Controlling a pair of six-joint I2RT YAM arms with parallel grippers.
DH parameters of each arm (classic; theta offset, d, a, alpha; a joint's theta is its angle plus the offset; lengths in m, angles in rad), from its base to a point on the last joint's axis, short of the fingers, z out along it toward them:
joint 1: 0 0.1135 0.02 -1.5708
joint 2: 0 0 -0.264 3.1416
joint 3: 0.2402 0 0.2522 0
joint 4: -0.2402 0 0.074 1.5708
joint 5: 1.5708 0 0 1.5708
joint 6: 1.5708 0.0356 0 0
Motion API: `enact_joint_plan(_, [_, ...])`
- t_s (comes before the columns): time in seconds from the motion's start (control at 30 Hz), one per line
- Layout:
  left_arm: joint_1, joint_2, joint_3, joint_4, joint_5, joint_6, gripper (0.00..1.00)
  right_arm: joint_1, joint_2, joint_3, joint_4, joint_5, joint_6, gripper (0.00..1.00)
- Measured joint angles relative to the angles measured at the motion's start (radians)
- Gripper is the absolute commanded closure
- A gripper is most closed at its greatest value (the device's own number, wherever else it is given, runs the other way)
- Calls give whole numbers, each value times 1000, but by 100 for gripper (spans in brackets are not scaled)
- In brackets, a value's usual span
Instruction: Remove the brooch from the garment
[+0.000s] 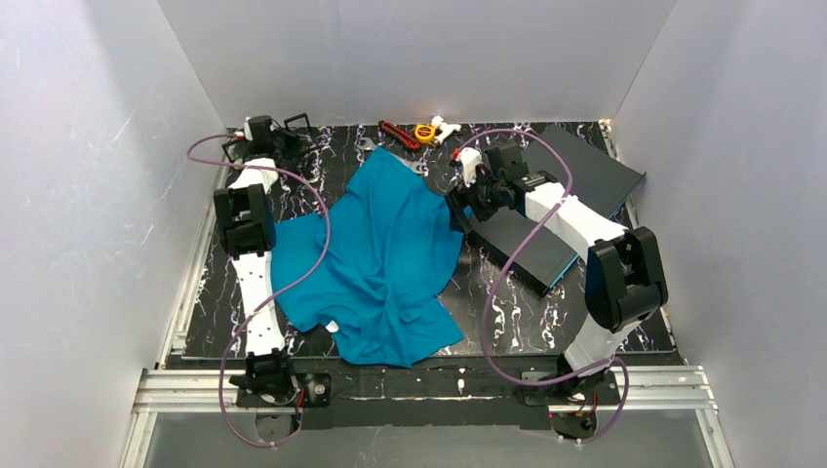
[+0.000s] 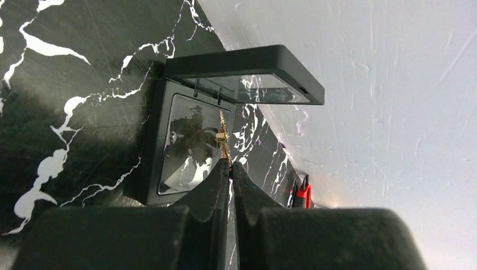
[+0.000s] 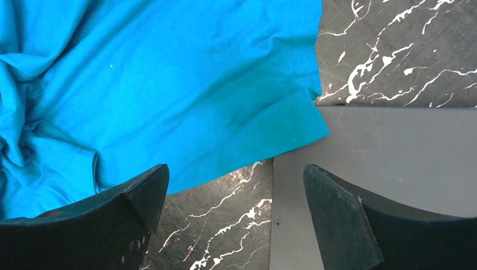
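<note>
The teal-blue garment [image 1: 380, 253] lies crumpled in the middle of the black marbled table. My left gripper [image 1: 278, 141] is at the far left back corner, away from the garment. In the left wrist view its fingers [image 2: 230, 165] are shut on a thin gold brooch [image 2: 223, 138], which sticks out from the tips above an open black case [image 2: 185, 146] with a raised lid [image 2: 247, 62]. My right gripper [image 1: 458, 200] is open and empty. In the right wrist view [image 3: 236, 180] it hovers over the garment's hem [image 3: 169, 84] and the edge of the grey board [image 3: 394, 152].
The dark grey board [image 1: 546, 210] lies at the right under the right arm. Red, orange and white tools [image 1: 419, 132] lie along the back wall. A red-handled item [image 2: 304, 191] shows near the wall in the left wrist view. White walls close three sides.
</note>
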Motion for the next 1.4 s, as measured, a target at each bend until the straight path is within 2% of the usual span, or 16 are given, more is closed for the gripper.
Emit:
enact_joint_plan(0.2, [0, 29, 41, 10, 1, -18, 99, 0, 22, 2, -8, -6, 1, 2])
enact_joint_plan(0.33, [0, 35, 53, 16, 0, -28, 75, 0, 22, 2, -8, -13, 1, 2])
enact_joint_plan(0.43, [1, 36, 53, 16, 1, -28, 69, 0, 22, 6, -8, -17, 2, 2])
enact_joint_plan(0.67, [4, 36, 50, 18, 4, -30, 65, 0, 22, 12, -8, -18, 4, 2])
enact_joint_plan(0.9, [5, 16, -23, 40, 11, -25, 62, 0, 22, 12, -8, -19, 6, 2])
enact_joint_plan(1.17, [5, -52, -84, 33, 11, 10, 55, 0, 21, 12, -8, -23, 14, 2])
enact_joint_plan(1.4, [5, -138, -148, 32, 0, 53, 54, 0, 21, 12, -8, -27, 26, 2])
